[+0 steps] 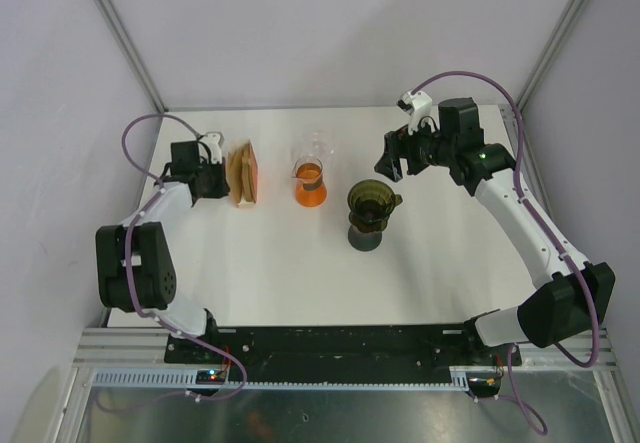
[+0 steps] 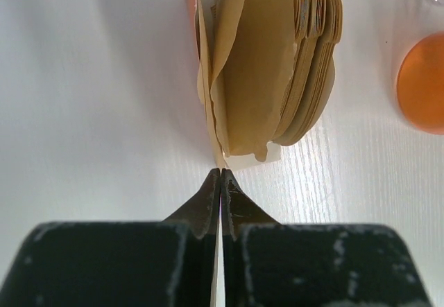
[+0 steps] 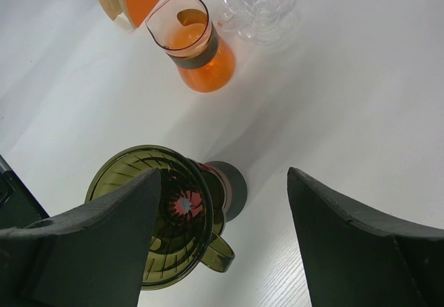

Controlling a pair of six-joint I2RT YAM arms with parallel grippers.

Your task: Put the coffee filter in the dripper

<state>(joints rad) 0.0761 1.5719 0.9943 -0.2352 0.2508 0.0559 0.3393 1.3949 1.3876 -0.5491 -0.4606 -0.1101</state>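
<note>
A stack of brown coffee filters [image 1: 244, 173] stands on edge at the back left of the table, against an orange pack. In the left wrist view the stack [image 2: 305, 57] is just ahead of my left gripper [image 2: 220, 172], whose jaws are shut just short of the lower edge of the outermost filter [image 2: 208, 113]. From above, the left gripper [image 1: 222, 175] is at the stack's left side. The olive-green dripper [image 1: 371, 203] stands on a dark base at mid table. My right gripper [image 1: 390, 163] hovers open and empty just behind and right of it; the dripper [image 3: 184, 238] shows below its left finger, with the gripper [image 3: 223, 172] wide open.
A glass carafe of orange liquid [image 1: 310, 183] stands between the filters and the dripper, also in the right wrist view [image 3: 198, 54]. A clear glass vessel [image 1: 316, 146] stands behind it. Walls close the back and sides.
</note>
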